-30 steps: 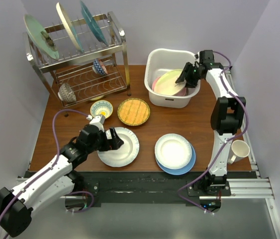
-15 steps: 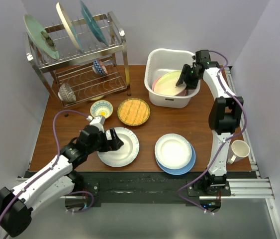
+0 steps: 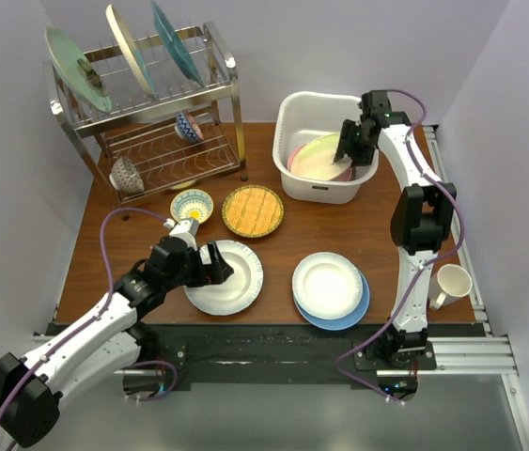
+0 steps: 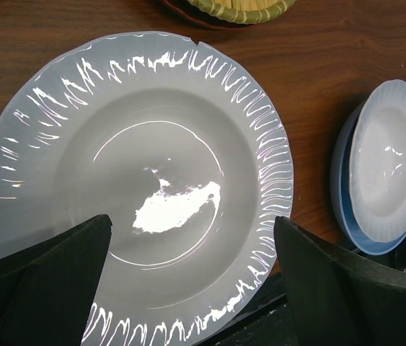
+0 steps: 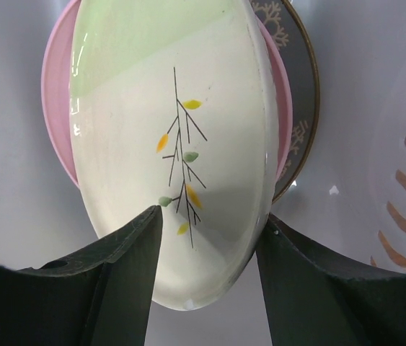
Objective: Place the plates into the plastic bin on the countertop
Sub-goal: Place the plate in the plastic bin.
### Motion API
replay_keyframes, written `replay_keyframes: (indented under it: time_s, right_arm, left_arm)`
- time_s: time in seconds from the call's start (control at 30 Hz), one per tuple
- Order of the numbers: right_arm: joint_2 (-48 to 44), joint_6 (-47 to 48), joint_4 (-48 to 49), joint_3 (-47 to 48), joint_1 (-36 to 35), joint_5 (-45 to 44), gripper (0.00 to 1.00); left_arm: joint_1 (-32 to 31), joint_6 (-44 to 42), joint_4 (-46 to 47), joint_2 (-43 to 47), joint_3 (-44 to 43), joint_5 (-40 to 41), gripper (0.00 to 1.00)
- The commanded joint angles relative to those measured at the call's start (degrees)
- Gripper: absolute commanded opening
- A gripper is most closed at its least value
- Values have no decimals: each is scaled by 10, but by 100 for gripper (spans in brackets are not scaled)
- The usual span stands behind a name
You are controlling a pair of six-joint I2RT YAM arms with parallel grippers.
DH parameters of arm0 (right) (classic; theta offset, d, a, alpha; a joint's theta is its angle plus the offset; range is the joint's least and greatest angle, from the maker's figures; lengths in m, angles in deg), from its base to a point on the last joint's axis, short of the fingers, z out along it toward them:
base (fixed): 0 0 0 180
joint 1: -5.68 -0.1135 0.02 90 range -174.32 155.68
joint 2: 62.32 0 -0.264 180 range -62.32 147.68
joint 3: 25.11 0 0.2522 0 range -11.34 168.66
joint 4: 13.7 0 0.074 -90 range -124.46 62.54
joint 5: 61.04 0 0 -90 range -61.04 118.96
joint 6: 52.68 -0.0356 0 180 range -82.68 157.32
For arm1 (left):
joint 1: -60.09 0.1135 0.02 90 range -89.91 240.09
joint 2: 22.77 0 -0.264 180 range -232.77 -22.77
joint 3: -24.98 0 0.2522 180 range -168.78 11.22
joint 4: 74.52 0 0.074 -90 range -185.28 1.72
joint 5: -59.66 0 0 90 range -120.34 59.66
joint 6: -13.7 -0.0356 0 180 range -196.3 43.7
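No words, numbers, brand names or signs can be read in any view. A small dark mark on the front wall of the white tub (image 3: 313, 193) may be a label, but it is too small to make out.
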Motion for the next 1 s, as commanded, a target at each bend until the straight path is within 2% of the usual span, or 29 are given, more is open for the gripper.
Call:
replay_keyframes:
  time_s: [0.0,0.47,0.73,0.97]
  right_arm:
    - [-41,14,-3,32,-6,-16,57]
    - [-105,22,-5,8,-6,-17,60]
    - [-165,7,29,-30,-8,47,60]
    - [-240,-10,75,-114,-14,111,61]
  left_arm:
    - [-1,-7,18,6,4,-7,100]
    - [-1,-7,26,-6,4,-13,100]
    - [-1,-7,28,-8,3,-14,100]
    - [-1,-6,31,-11,-1,-10,100]
